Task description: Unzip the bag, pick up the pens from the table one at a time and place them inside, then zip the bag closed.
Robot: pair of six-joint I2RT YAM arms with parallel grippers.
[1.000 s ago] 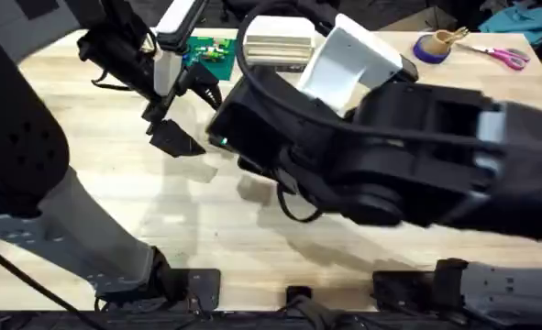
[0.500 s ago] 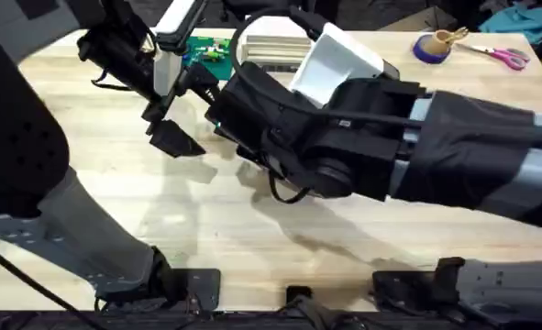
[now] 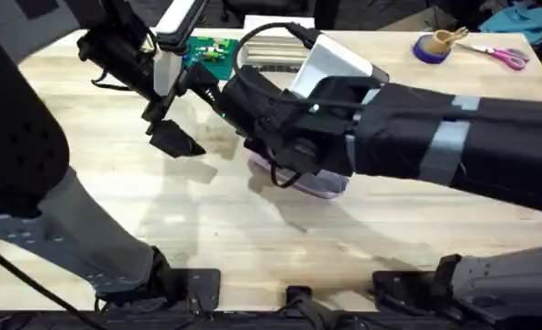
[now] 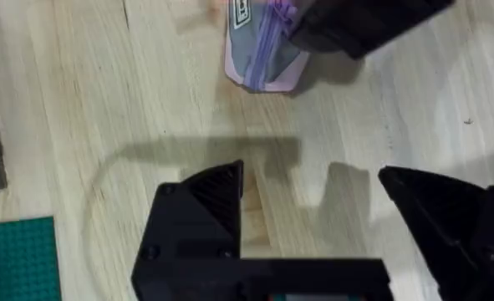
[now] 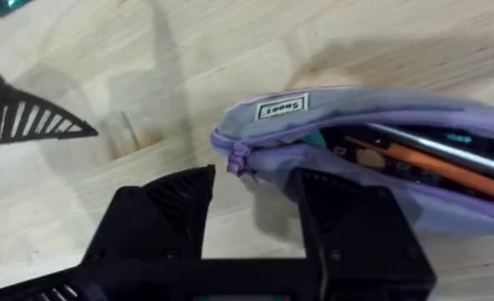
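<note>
The lilac bag [image 5: 355,125] lies on the table [image 3: 115,183] with its zip open. Inside it show an orange pen [image 5: 435,170] and a grey one. My right gripper [image 5: 253,180] is low at the bag's end, open, with the zip's end between its fingers. From overhead, the right arm covers most of the bag [image 3: 326,187], and its gripper [image 3: 263,167] is at the bag's left end. My left gripper [image 4: 309,180] hangs open and empty above bare wood, a short way from the bag [image 4: 259,54]; overhead shows it [image 3: 190,115] left of the right arm.
A green board [image 3: 211,50] and a pale box [image 3: 275,62] sit at the table's back. Pink-handled scissors [image 3: 502,57] and a purple holder [image 3: 433,46] lie at the back right. Bare wood spreads in front of the bag.
The right arm has dropped from close under the camera down towards the table, uncovering part of the bag. The left arm has not moved.
</note>
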